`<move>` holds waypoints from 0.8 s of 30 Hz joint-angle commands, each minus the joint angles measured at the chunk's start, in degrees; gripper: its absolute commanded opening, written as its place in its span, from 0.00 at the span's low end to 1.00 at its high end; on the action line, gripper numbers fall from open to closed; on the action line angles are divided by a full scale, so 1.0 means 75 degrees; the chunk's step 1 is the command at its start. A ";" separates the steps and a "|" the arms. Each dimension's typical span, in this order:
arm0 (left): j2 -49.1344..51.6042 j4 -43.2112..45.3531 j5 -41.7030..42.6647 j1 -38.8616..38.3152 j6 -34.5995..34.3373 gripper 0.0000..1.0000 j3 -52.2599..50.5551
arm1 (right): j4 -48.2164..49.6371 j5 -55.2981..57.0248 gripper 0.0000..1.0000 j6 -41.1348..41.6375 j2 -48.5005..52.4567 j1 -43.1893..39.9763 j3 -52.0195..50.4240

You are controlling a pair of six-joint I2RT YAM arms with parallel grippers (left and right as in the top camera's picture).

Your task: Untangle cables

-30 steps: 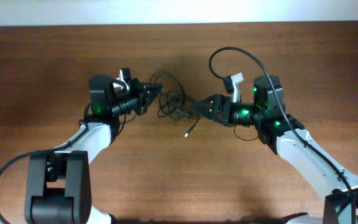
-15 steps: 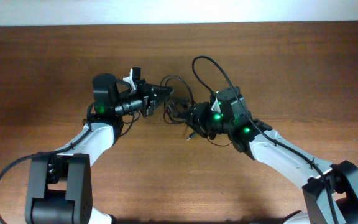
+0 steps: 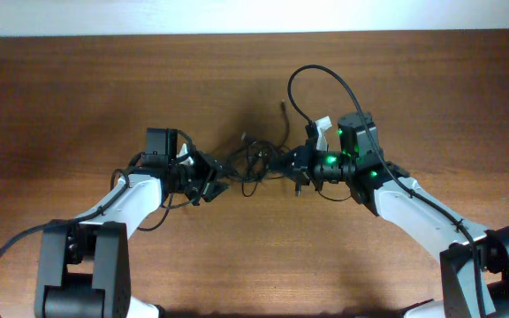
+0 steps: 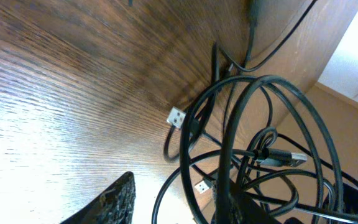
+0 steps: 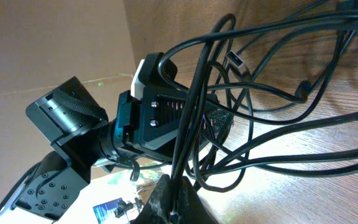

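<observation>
Right tool: fingers together, clamped on one strand of the cables, as far as the wrist view shows. Left tool: only one finger is visible in its wrist view, but it is partly open and still opening. The cables form one bunched tangle between the two tools. A plug end lies on the wooden surface.

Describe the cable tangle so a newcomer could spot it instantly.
On the wooden table, look at the middle, between the left gripper and the right gripper. The cable tangle is a bunch of thin black looping cords, far thinner than the thick black cable arching above the right arm.
</observation>
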 commanded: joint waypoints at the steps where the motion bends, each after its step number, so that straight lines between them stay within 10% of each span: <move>1: -0.0105 -0.0035 0.0323 -0.0268 -0.0985 0.33 -0.0009 | 0.0026 0.0079 0.04 -0.0154 0.0055 -0.0047 0.0020; 3: -0.0105 -0.0032 0.0597 -0.0557 -0.0997 0.46 -0.0009 | 0.0026 0.0105 0.04 -0.0154 0.0055 -0.0047 0.0020; 4: -0.0105 -0.0032 0.0312 -0.0621 -0.0997 0.93 -0.0009 | 0.0023 0.0102 0.04 -0.0154 0.0055 -0.0047 0.0020; 5: -0.0105 -0.0026 0.0154 -0.0597 -0.1166 0.99 -0.0009 | -0.0029 0.0102 0.04 -0.0154 0.0055 -0.0047 0.0020; 7: -0.0105 0.0140 0.0230 -0.0551 -0.1629 0.98 -0.0009 | -0.0093 0.0105 0.04 -0.0154 0.0055 -0.0047 0.0017; 11: -0.0105 0.1390 0.0912 -0.0720 -0.2716 0.37 -0.0009 | -0.0093 0.0102 0.04 -0.0152 0.0055 -0.0047 0.0017; 19: -0.0105 0.1518 0.0073 -0.1789 -0.2967 0.37 -0.0009 | -0.0096 0.0096 0.04 -0.0152 0.0055 -0.0047 0.0017; 21: -0.0105 0.1513 0.0729 -0.1769 -0.2961 0.61 -0.0009 | -0.0321 0.0073 0.04 -0.0152 0.0055 -0.0047 0.0017; 24: -0.0105 0.1486 0.0895 -0.1772 -0.2938 0.62 -0.0009 | -0.0402 0.0076 0.04 -0.0152 0.0055 -0.0047 0.0017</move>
